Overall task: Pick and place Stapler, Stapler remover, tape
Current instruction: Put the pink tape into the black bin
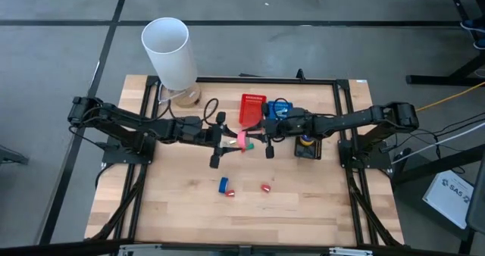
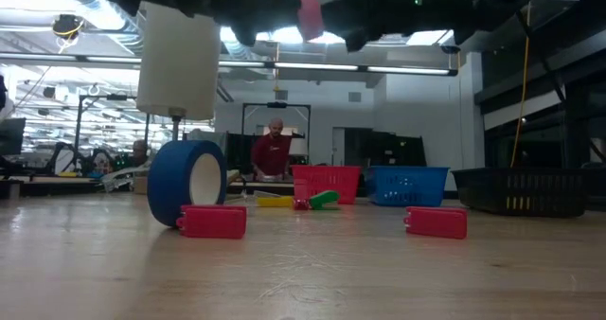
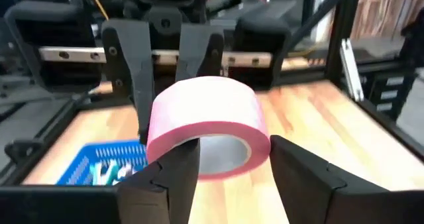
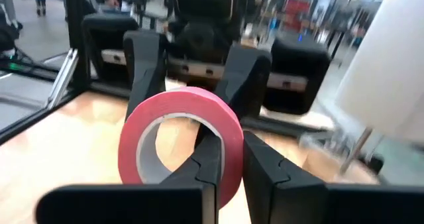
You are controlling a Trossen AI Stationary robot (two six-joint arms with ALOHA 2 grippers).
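Observation:
A pink tape roll (image 1: 242,140) hangs in the air over the middle of the table, between my two grippers. It also shows high in the low view (image 2: 308,12). My right gripper (image 4: 242,174) comes from the table's right and is shut on the roll. My left gripper (image 3: 235,177) comes from the left and is open, one finger on each side of the roll (image 3: 209,121); I cannot tell whether they touch it. A blue tape roll (image 1: 223,185) stands on its edge on the table near the front, next to a small red block (image 1: 230,193). My right gripper pinches the pink roll's wall (image 4: 228,148) between its two fingers, one finger inside the hole and one outside. The fingers come level from the table's right. The roll is lifted clear of the table.
A second small red block (image 1: 266,187) lies on the table. A red basket (image 1: 252,108), a blue basket (image 1: 279,108) and a black basket (image 1: 307,146) stand behind and to the right. A tall white cylinder (image 1: 170,51) stands far left. A person (image 2: 273,150) is beyond the table.

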